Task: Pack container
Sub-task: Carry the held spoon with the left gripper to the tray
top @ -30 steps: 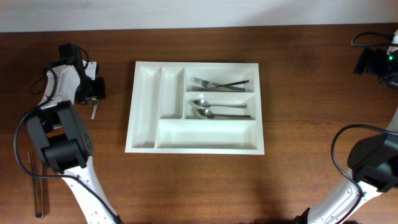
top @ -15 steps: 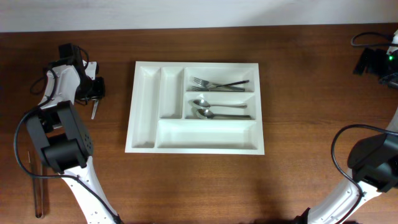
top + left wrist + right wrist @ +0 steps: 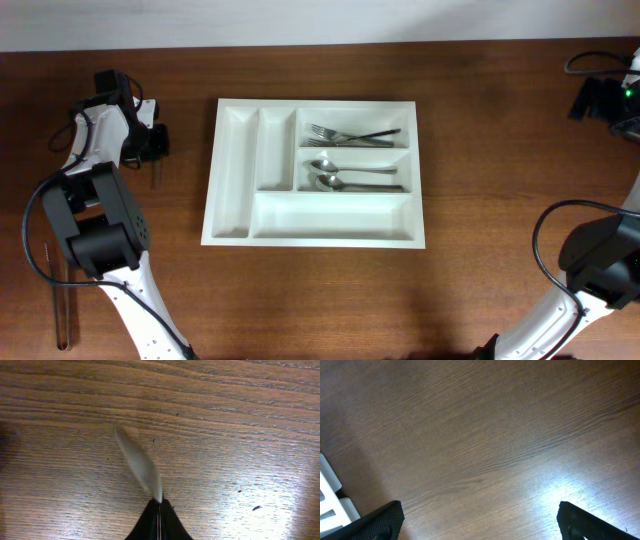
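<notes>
The white container (image 3: 330,215) lies at the table's middle. Forks (image 3: 350,134) lie in its top right slot and spoons (image 3: 345,176) in the slot below; the other compartments are bare. My left gripper (image 3: 152,148) is left of the container, shut on a thin silver utensil (image 3: 155,176). In the left wrist view the shut jaws (image 3: 158,506) hold its blurred silver end (image 3: 140,465) over bare wood. My right gripper (image 3: 605,100) is at the far right back, open and empty (image 3: 480,515). A container corner (image 3: 327,495) shows at the right wrist view's left edge.
A thin dark rod or cable (image 3: 62,310) lies near the front left edge. The table's back edge meets a white wall (image 3: 320,20). Both arm bases stand at the front corners.
The utensil in my left gripper has shifted slightly and looks darker from overhead. Both arms have barely moved.
</notes>
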{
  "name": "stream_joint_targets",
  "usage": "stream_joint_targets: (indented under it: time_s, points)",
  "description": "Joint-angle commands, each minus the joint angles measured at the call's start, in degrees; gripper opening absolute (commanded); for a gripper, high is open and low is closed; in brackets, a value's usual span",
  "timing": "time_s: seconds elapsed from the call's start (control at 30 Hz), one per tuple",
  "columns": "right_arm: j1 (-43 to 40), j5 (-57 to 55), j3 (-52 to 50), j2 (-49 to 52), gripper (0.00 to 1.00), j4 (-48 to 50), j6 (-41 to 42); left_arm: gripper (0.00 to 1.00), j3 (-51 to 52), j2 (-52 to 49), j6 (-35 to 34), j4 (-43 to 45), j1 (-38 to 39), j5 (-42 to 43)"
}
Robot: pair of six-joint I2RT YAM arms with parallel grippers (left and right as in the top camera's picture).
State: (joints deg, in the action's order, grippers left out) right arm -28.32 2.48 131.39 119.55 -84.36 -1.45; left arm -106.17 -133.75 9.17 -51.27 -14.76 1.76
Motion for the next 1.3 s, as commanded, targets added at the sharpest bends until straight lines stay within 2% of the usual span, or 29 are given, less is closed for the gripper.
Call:
stream_joint_targets:
  time_s: [0.0,0.37,0.77,0.93,1.27]
  points:
    - [-0.2,0.1,0.0,-0.2,0.99,0.0,0.7,0.05,0.3,-1.2,0.1,-0.2,-0.4,1.1]
    - [-0.2,0.1,0.0,-0.2,0.99,0.0,0.7,0.02,-2.8,-1.2,0.1,-3.7,-0.4,3.6]
    - [-0.2,0.1,0.0,-0.2,0.99,0.0,0.7,0.02,-21.0,-0.9,-1.3,-23.1,3.3,3.8]
    - [-0.2,0.1,0.0,-0.2,0.99,0.0,0.7,0.02,-27.8,-0.7,-2.8,-30.9,6.8,11.5]
    - [-0.2,0.1,0.0,-0.2,0.99,0.0,0.7,0.02,-29.4,-0.7,-7.0,-36.3,14.3,12.9]
